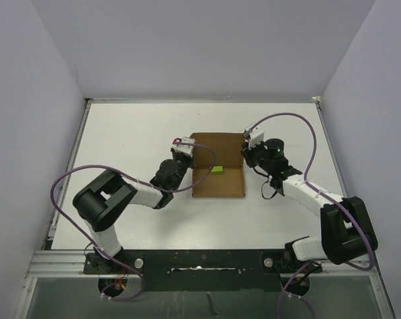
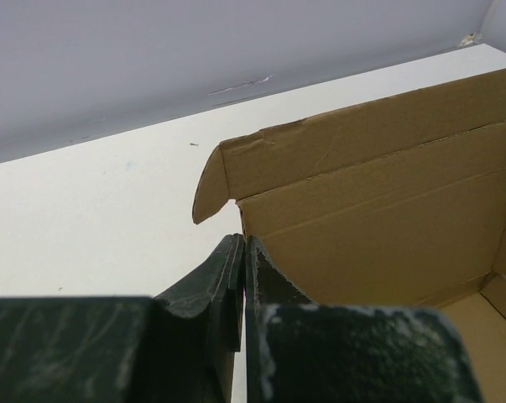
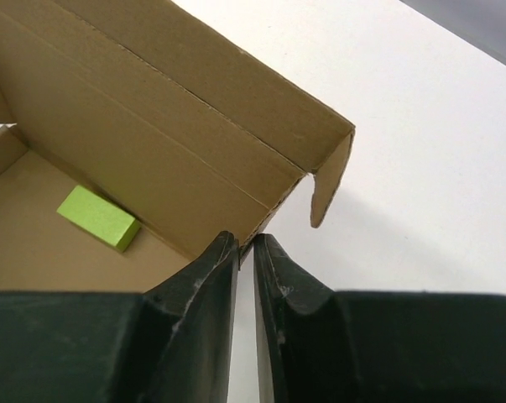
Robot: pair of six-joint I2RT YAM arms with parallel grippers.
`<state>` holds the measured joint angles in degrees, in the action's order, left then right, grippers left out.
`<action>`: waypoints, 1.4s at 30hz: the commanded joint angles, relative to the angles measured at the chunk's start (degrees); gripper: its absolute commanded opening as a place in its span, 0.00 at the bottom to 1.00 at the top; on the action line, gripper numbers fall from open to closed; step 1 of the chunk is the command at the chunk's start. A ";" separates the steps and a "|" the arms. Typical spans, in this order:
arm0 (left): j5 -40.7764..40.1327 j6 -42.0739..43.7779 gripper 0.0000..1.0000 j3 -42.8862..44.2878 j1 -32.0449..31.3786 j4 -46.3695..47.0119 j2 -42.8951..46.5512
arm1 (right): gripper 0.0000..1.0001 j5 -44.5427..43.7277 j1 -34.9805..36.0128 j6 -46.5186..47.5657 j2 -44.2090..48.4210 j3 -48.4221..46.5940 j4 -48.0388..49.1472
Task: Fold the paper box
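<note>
The brown paper box lies open at the table's middle, with its back and side walls raised. My left gripper is shut on the left edge of the box's raised lid; in the left wrist view the lid's edge runs between the fingers, below a rounded tab. My right gripper is slightly open around the lid's right edge; in the right wrist view the lid's edge enters the narrow gap, beside a hanging tab. A small yellow-green block lies inside the box.
The white table is closed in by pale walls at the back and both sides. Purple cables loop off both arms. A metal rail runs along the near edge.
</note>
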<state>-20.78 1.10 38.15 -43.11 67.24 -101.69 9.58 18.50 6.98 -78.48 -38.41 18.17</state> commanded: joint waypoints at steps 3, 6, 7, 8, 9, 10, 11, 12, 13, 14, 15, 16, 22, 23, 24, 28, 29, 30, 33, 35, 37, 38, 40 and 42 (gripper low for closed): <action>3.80 1.38 0.00 -1.43 -2.24 3.35 1.34 | 0.24 5.50 0.68 -0.52 3.33 -5.41 -8.69; 4.03 1.68 0.00 -2.01 -2.24 4.12 1.46 | 0.37 7.57 -0.11 0.83 4.27 -7.68 -13.17; 4.21 1.83 0.00 -2.21 -2.24 4.31 1.41 | 0.42 8.45 -0.44 1.74 4.60 -8.25 -14.68; 4.39 1.88 0.00 -2.39 -2.24 4.64 1.43 | 0.46 9.34 -0.85 2.49 4.95 -8.78 -16.08; 4.61 1.94 0.00 -2.46 -2.24 4.84 1.42 | 0.50 10.57 -1.62 3.34 5.26 -9.19 -17.44; 4.72 2.03 0.00 -2.54 -2.30 4.94 1.43 | 0.53 12.34 -2.48 4.26 5.60 -9.68 -18.86; 4.92 2.06 0.00 -2.62 -2.32 5.10 1.39 | 0.56 13.92 -3.71 5.04 5.88 -10.28 -20.40; 5.02 2.18 0.00 -2.68 -2.33 5.31 1.33 | 0.58 15.82 -4.91 5.73 6.08 -11.11 -22.26; 5.11 2.30 0.00 -2.73 -2.33 5.45 1.36 | 0.60 18.66 -6.38 6.86 6.21 -12.44 -25.02; 5.18 2.49 0.00 -2.79 -2.33 5.71 1.34 | 0.62 23.08 -8.63 8.65 6.23 -14.37 -29.03; 5.36 3.01 0.00 -2.90 -2.33 5.93 1.33 | 0.63 26.21 -10.21 10.61 6.20 -16.36 -32.81; 5.41 3.20 0.00 -2.98 -2.33 6.06 1.37 | 0.64 29.91 -11.84 11.98 6.23 -17.62 -34.97; 6.17 5.00 0.00 -3.08 -2.33 6.58 1.75 | 0.75 40.95 -18.69 17.86 3.02 -29.20 -49.46; 6.22 5.23 0.00 -3.08 -2.33 6.52 1.93 | 0.77 41.31 -19.02 17.96 1.33 -32.79 -52.67; 6.32 5.40 0.00 -3.08 -2.33 6.60 2.01 | 0.79 41.84 -19.13 18.25 -0.57 -35.41 -56.15; 6.71 6.05 0.00 -3.17 -2.33 6.66 2.33 | 0.79 42.22 -18.67 18.55 -6.71 -41.37 -66.09; 6.83 6.05 0.00 -3.17 -2.33 6.65 2.36 | 0.79 41.36 -18.23 18.63 -7.36 -41.38 -66.49; 6.96 6.16 0.00 -3.17 -2.33 6.59 2.37 | 0.79 40.24 -17.80 18.66 -7.54 -41.02 -66.21; 6.94 6.47 0.00 -3.17 -2.41 6.55 2.47 | 0.79 36.75 -16.35 18.71 -7.55 -40.22 -65.35; 6.87 6.67 0.00 -3.13 -2.57 6.43 2.62 | 0.79 33.75 -14.68 18.97 -7.90 -40.84 -65.94; 6.78 6.93 0.00 -3.12 -2.66 6.34 2.85 | 0.79 29.35 -13.00 18.83 -8.52 -41.26 -65.94; 6.80 6.98 0.00 -3.09 -2.68 6.32 2.94 | 0.79 27.13 -12.33 18.45 -8.88 -41.30 -65.71; 6.71 7.11 0.00 -3.13 -2.68 6.31 3.05 | 0.79 23.46 -11.44 17.73 -9.80 -41.39 -65.10; 6.62 7.20 0.00 -3.17 -2.76 6.28 3.21 | 0.77 20.72 -11.01 17.36 -10.41 -41.24 -64.31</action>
<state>-15.25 6.98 35.59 -45.21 71.53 -101.67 38.28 6.42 25.08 -88.01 -78.00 -47.13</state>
